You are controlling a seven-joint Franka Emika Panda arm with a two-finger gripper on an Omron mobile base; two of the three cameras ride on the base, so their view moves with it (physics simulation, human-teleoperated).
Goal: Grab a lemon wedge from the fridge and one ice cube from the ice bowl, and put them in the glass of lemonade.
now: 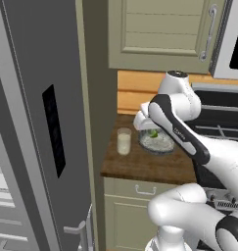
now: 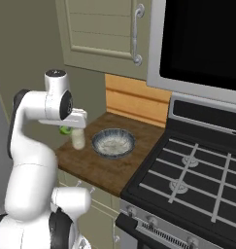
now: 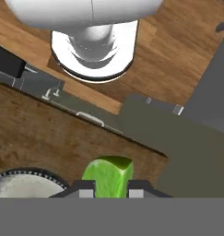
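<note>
My gripper [image 3: 109, 191] is shut on the lemon wedge [image 3: 109, 175], a small yellow-green piece that sticks up between the two finger tips. In the base views the wedge [image 1: 153, 133] [image 2: 65, 130] hangs just under the hand, a little above the wooden counter. Close beside it are the glass of lemonade [image 1: 124, 141] [image 2: 78, 139] and the ice bowl [image 1: 157, 143] [image 2: 113, 142]. The glass stands upright, left of the bowl, and holds pale liquid. The bowl's rim [image 3: 21, 174] shows at the lower left of the hand view. The fridge [image 1: 32, 98] fills the left side as a tall grey panel.
The wooden counter [image 1: 140, 165] is short, with a drawer handle [image 1: 146, 190] below its front edge. A black stove [image 2: 187, 165] adjoins it on the right, under a microwave [image 2: 202, 39]. Beige wall cabinets [image 1: 159, 29] hang overhead. My arm crosses in front of the bowl.
</note>
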